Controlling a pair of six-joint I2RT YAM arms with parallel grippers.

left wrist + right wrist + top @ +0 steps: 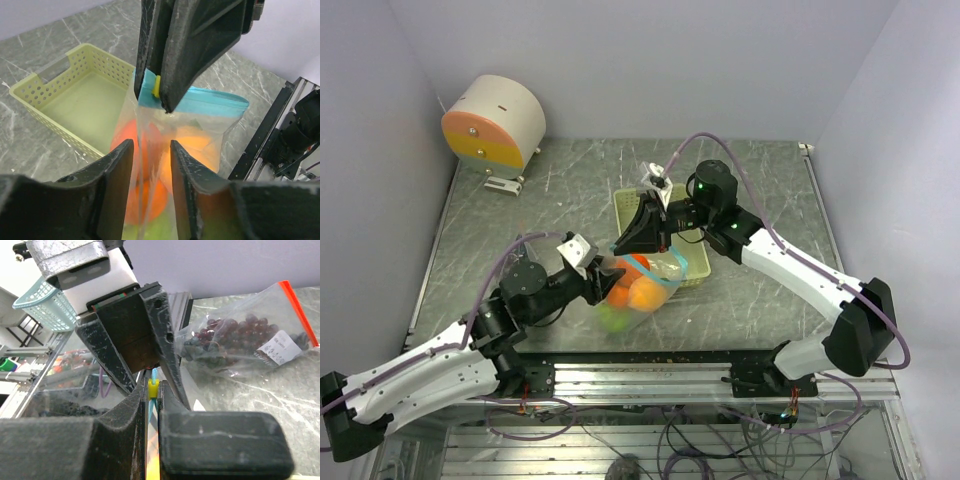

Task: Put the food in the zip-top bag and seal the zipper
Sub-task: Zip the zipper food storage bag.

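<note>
food [638, 290] seen inside zip-top bag [205, 130], loading judged done | zipper [215, 102] is clenched by right fingers [200, 45] | left fingers [112, 195] parted around bag's side, released | sealing judged unfinished

A robotics lab is suggested: a grey table [540, 200] is boxed by plain walls [620, 60], with aluminium rails [640, 383] and loose cables [670, 438].

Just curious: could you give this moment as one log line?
right gripper: shut on zipper | left gripper: open around zip-top bag | food: inside bag
</note>
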